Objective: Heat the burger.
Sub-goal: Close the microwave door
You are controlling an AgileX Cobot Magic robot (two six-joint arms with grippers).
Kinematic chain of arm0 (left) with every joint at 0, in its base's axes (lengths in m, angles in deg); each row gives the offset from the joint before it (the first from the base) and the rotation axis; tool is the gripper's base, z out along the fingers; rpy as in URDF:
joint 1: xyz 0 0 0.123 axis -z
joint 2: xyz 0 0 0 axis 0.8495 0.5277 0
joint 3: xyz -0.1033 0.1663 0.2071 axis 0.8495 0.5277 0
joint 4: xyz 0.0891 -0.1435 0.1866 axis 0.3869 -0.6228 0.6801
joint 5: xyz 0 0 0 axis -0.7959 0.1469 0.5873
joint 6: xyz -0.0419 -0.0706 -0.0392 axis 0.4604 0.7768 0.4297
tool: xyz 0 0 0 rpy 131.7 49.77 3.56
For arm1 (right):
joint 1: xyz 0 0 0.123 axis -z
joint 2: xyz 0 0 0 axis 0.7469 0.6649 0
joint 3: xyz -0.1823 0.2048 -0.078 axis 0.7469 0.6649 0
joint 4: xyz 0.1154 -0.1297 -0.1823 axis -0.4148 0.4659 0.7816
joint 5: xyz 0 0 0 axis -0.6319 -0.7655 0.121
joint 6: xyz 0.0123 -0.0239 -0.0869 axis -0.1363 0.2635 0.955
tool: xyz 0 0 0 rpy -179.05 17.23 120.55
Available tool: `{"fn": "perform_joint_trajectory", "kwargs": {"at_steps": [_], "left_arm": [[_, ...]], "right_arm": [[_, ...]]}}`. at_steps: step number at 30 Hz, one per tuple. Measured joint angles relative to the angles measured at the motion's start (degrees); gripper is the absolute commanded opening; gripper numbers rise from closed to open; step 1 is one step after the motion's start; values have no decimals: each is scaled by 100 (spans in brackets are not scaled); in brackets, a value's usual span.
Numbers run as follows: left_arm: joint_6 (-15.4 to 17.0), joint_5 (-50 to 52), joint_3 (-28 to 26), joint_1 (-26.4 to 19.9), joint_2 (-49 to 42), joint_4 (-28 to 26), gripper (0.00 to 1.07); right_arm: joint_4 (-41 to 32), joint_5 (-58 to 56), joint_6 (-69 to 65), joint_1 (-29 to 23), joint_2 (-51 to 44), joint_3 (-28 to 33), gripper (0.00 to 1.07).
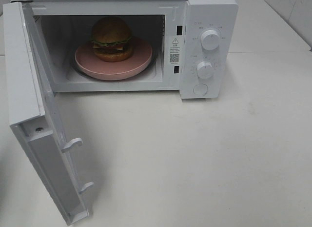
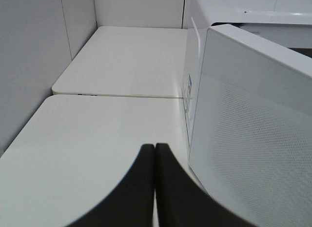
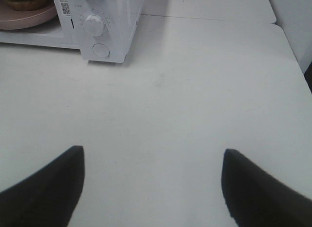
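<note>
The burger [image 1: 111, 39] sits on a round pink plate [image 1: 139, 61] inside the white microwave [image 1: 209, 12], whose door [image 1: 34, 124] stands wide open to the left. No gripper shows in the high view. In the left wrist view my left gripper [image 2: 154, 151] is shut with nothing between its fingers, close beside the outer face of the open door [image 2: 253, 134]. My right gripper [image 3: 152, 156] is open and empty over the bare table, some way in front of the microwave's control panel [image 3: 100, 27]. A sliver of the burger [image 3: 22, 1] and plate [image 3: 29, 17] shows there.
Two white knobs [image 1: 210, 39] [image 1: 204, 70] and a round button [image 1: 200, 89] are on the microwave's right panel. The open door reaches forward almost to the table's near edge. White walls [image 2: 29, 56] stand to the left of the table.
</note>
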Motion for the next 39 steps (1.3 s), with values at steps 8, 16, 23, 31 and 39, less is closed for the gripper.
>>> {"fn": "perform_joint_trajectory", "kwargs": {"at_steps": [8, 16, 23, 31, 39], "left_arm": [[281, 848, 0, 0, 1152, 367, 0], [590, 1759, 0, 0, 2103, 974, 0], [985, 2905, -11, 0, 2968, 1530, 0], [1134, 3466, -195, 109, 3713, 1914, 0], [1071, 3655, -458, 854, 4320, 1656, 0]], "right_arm": [[0, 0, 0, 0, 0, 0, 75], [0, 0, 0, 0, 0, 0, 75], [0, 0, 0, 0, 0, 0, 75], [0, 0, 0, 0, 0, 0, 75], [0, 0, 0, 0, 0, 0, 75]]}}
